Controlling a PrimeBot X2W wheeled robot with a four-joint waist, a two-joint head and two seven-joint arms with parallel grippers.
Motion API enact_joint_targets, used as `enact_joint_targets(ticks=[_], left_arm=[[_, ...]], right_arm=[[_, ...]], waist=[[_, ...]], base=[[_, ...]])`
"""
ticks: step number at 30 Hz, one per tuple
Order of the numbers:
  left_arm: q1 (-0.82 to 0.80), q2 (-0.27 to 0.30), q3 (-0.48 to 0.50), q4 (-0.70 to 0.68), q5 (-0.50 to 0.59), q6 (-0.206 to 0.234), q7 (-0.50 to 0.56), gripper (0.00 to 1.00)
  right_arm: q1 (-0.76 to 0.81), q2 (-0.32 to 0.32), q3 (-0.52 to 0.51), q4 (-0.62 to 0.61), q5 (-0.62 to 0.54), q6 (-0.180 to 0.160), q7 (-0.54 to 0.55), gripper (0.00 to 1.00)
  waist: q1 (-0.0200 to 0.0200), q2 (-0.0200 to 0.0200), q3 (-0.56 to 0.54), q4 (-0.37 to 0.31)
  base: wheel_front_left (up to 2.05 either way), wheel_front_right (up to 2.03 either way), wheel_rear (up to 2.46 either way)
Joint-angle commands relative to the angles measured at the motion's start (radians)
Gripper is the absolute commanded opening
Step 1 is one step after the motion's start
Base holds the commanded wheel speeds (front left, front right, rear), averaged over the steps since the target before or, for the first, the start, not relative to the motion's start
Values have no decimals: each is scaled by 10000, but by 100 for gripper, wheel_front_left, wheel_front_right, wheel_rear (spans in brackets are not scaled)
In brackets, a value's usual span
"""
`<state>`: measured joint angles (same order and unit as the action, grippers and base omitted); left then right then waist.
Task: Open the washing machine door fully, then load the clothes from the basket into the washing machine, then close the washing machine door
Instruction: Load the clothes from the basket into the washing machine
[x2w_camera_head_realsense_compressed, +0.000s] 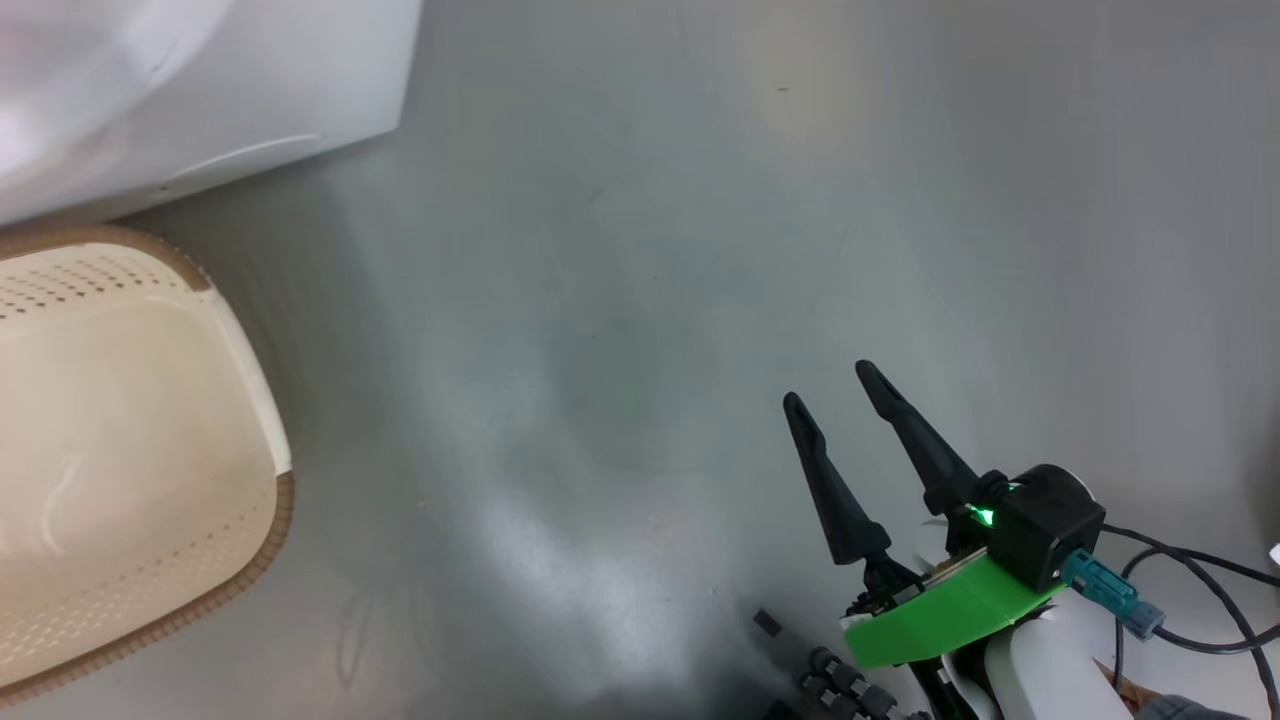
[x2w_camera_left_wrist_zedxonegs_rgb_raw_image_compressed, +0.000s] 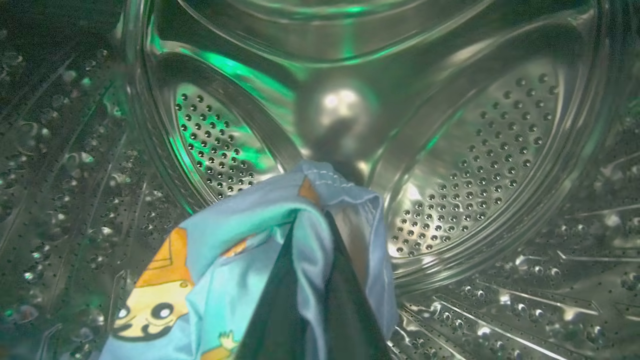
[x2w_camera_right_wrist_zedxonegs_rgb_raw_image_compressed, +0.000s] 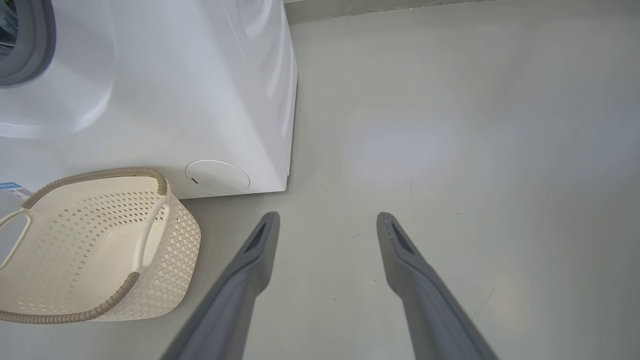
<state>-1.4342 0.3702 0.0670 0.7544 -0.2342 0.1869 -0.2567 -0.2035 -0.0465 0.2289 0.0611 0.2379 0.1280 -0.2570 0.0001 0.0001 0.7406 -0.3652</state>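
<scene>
My left gripper (x2w_camera_left_wrist_zedxonegs_rgb_raw_image_compressed: 312, 220) is inside the washing machine's perforated steel drum (x2w_camera_left_wrist_zedxonegs_rgb_raw_image_compressed: 480, 150), shut on the clothes (x2w_camera_left_wrist_zedxonegs_rgb_raw_image_compressed: 235, 250), a light blue garment with orange-brown bears draped over its fingers. The white washing machine (x2w_camera_right_wrist_zedxonegs_rgb_raw_image_compressed: 165, 90) stands at the left of the right wrist view, its grey rubber ring (x2w_camera_right_wrist_zedxonegs_rgb_raw_image_compressed: 35, 45) at the top left corner. The cream basket (x2w_camera_right_wrist_zedxonegs_rgb_raw_image_compressed: 90, 245) with a brown rim sits on the floor in front of it; no garment shows inside it. In the head view the basket (x2w_camera_head_realsense_compressed: 120, 450) is at the left. My right gripper (x2w_camera_head_realsense_compressed: 835, 385) hangs open over bare floor. The door is out of view.
Grey floor (x2w_camera_head_realsense_compressed: 640, 250) stretches to the right of the washing machine (x2w_camera_head_realsense_compressed: 200, 90) and basket. Black cables (x2w_camera_head_realsense_compressed: 1200, 570) trail at the lower right by my right arm. A round white service flap (x2w_camera_right_wrist_zedxonegs_rgb_raw_image_compressed: 217, 176) sits low on the machine's front.
</scene>
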Motion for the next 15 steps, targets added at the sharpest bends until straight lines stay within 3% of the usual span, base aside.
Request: enact_joint_targets(ticks=[1, 7, 9, 11, 12, 13, 15], left_arm=[[51, 506, -51, -235, 314, -113, -50, 0], [74, 503, -119, 925, 538, -166, -50, 1], [119, 472, -190, 1469, 500, -410, -50, 27], [68, 422, -129, 1863, 413, -421, -50, 43], [16, 385, -135, 2036, 388, -459, -50, 65], [-53, 363, -141, 2142, 384, -464, -51, 100], [-107, 313, -105, 2295, 338, -426, -51, 100]], right_arm=[[144, -37, 268, -225, 104, 27, -48, 100], [366, -37, 261, -137, 87, 27, -48, 100], [451, -37, 223, -99, 92, 27, -48, 100], [553, -37, 184, -83, 84, 27, -48, 100], [584, -37, 171, -75, 77, 27, -48, 100], [599, -37, 158, -62, 72, 27, -48, 100], [605, -37, 136, -41, 68, 27, -48, 100]], waist=[[-1, -1, 56, -109], [-1, -1, -53, -180], [-1, -1, -165, -194], [-1, -1, -225, -154], [-1, -1, -239, -127], [-1, -1, -250, -97], [-1, -1, -277, -56]], base=[[0, 0, 0], [0, 0, 0], [0, 0, 0], [0, 0, 0], [0, 0, 0], [0, 0, 0], [0, 0, 0]])
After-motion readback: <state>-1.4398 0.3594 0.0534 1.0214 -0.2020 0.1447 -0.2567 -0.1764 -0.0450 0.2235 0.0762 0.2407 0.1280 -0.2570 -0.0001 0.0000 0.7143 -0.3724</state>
